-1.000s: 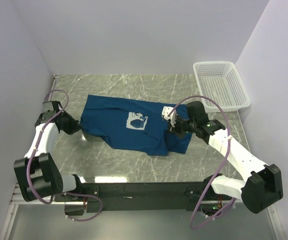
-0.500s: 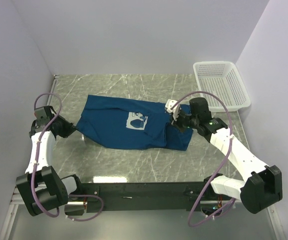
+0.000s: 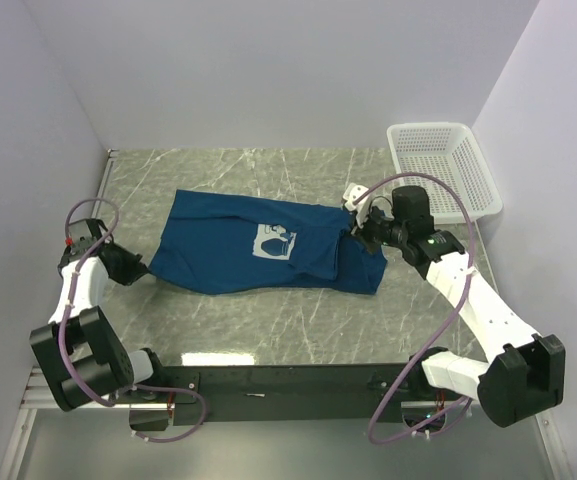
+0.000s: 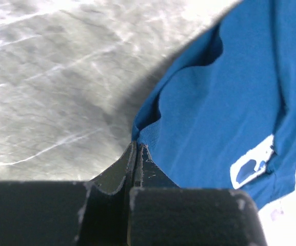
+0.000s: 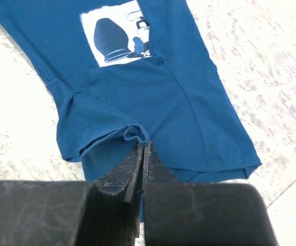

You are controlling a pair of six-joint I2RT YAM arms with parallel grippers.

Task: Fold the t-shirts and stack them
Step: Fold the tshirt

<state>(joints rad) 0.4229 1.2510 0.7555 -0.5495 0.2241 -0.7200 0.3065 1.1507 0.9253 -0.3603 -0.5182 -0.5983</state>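
One dark blue t-shirt (image 3: pixel 223 245) lies stretched across the marble table, its pale square print (image 3: pixel 273 243) facing up. My left gripper (image 3: pixel 140 269) is at the shirt's left end, shut on the cloth's edge. In the left wrist view the fingertips (image 4: pixel 136 146) pinch a corner of the t-shirt (image 4: pixel 224 97). My right gripper (image 3: pixel 361 226) is at the shirt's right end, shut on a bunched fold. The right wrist view shows that gripper (image 5: pixel 143 144) clamping the rolled edge of the t-shirt (image 5: pixel 178 97), with the print (image 5: pixel 118 34) beyond.
A white mesh basket (image 3: pixel 444 166) stands at the back right corner, just beyond the right arm. Pale walls close in the table on the left, back and right. Purple cables loop over both arms.
Both grippers have drawn apart, the left one outward to the left and the right one toward the far right. The shirt between them is pulled longer and flatter.
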